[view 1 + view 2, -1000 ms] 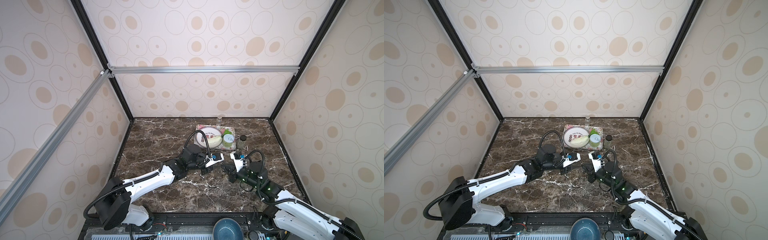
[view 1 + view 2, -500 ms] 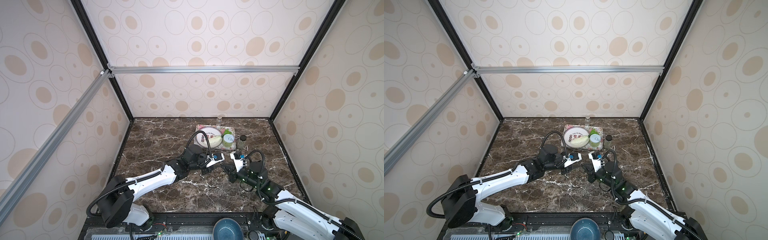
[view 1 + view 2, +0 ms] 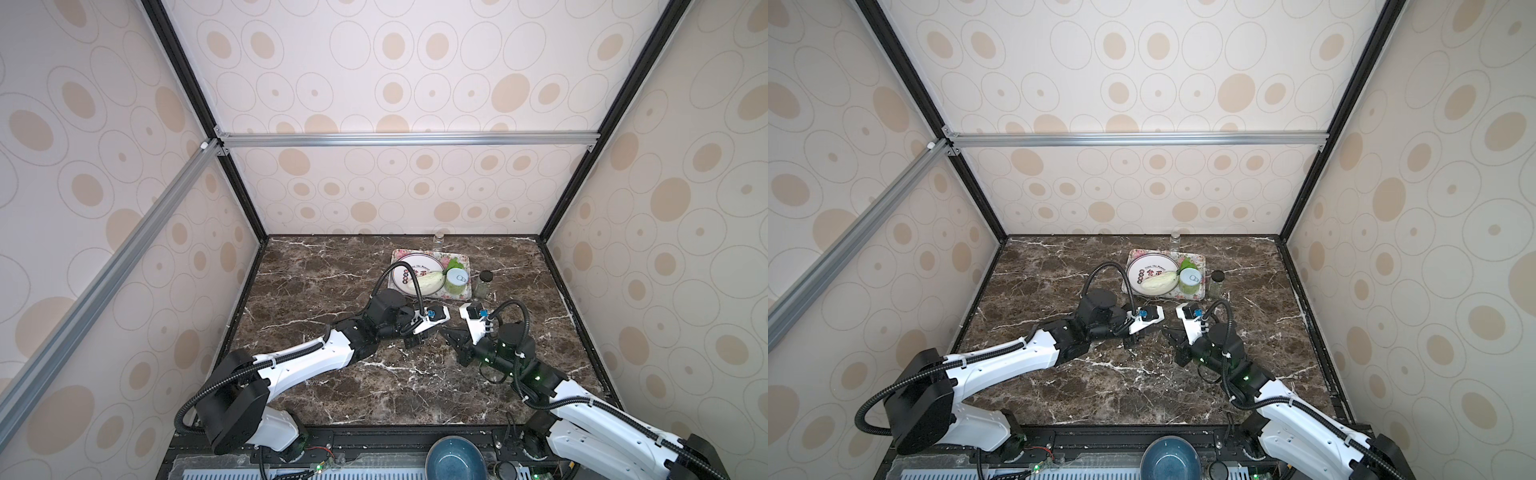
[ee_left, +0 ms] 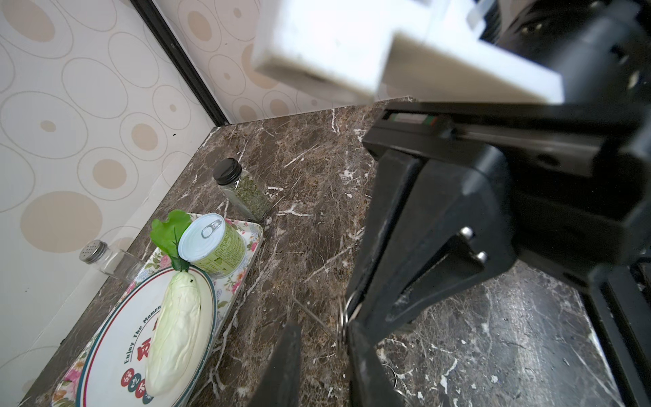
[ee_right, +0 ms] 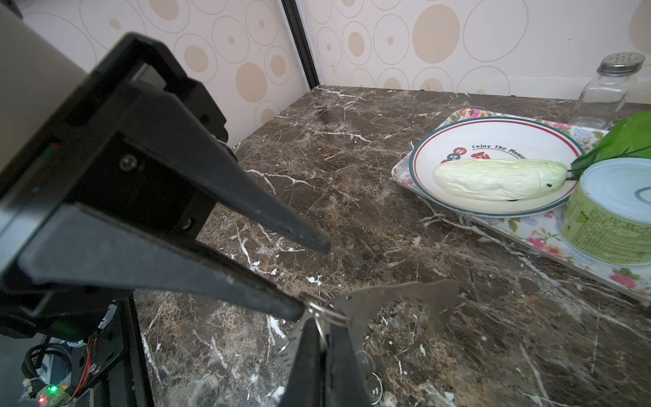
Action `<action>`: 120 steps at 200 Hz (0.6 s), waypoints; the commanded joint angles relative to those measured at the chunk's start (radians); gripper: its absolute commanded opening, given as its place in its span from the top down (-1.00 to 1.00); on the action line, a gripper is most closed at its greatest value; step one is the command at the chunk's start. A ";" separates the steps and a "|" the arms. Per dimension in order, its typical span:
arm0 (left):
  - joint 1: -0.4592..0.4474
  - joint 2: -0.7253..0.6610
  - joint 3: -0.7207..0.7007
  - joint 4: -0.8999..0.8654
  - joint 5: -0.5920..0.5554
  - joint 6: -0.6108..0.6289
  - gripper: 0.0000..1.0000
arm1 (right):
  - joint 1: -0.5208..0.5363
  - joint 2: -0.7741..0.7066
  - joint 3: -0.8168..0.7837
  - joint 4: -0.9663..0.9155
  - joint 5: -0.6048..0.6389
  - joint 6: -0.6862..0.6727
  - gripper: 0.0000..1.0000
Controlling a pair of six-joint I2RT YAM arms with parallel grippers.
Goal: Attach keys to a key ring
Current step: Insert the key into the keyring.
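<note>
Worktop (image 3: 332,291): dark brown marble, white veins. Rectangular flowered tray (image 3: 464,261) at 12 o'clock of both pincers.

Right pincer (image 5: 322,338): clenched on the key ring (image 5: 440,299), a flat grey metal crescent with small holes along its rim, near worktop centre.

Left pincer (image 5: 311,278), on its 9 o'clock side: released, jaws apart. One fingertip touches a thin wire loop (image 5: 326,312) at the plate's narrow end.

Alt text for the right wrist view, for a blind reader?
The right gripper pinches a flat grey key ring over a marble table; one finger of the open left gripper touches a small wire loop at its edge. A tray with food stands beyond.
</note>
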 commanded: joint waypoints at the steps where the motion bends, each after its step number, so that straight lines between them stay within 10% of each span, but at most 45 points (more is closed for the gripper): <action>1: -0.009 0.016 0.036 0.013 0.017 0.029 0.53 | 0.009 -0.001 0.013 0.020 -0.010 -0.015 1.00; 120: -0.009 0.021 0.027 0.020 -0.015 0.050 1.00 | 0.013 -0.003 0.008 0.026 0.005 -0.008 1.00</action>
